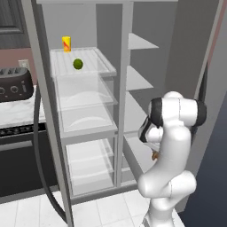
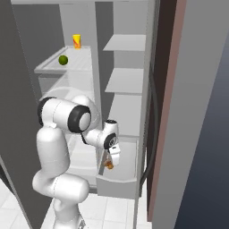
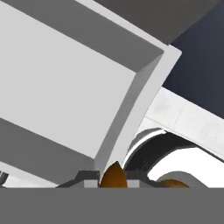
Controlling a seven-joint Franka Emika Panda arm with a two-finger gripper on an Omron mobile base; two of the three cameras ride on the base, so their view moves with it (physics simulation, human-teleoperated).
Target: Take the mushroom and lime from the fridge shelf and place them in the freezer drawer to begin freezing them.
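White arm folded low, pincer downward, clamped tight.

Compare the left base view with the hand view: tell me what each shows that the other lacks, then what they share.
Left base view alone: the small round dark green lime resting on the wide translucent ridged fridge shelf, beside a yellow cup with a red mark.

Hand view alone: the bare inside floor of the shallow pale grey freezer drawer, seen from above.

Both: the tan-orange and brown mushroom clamped in the shut end effector.
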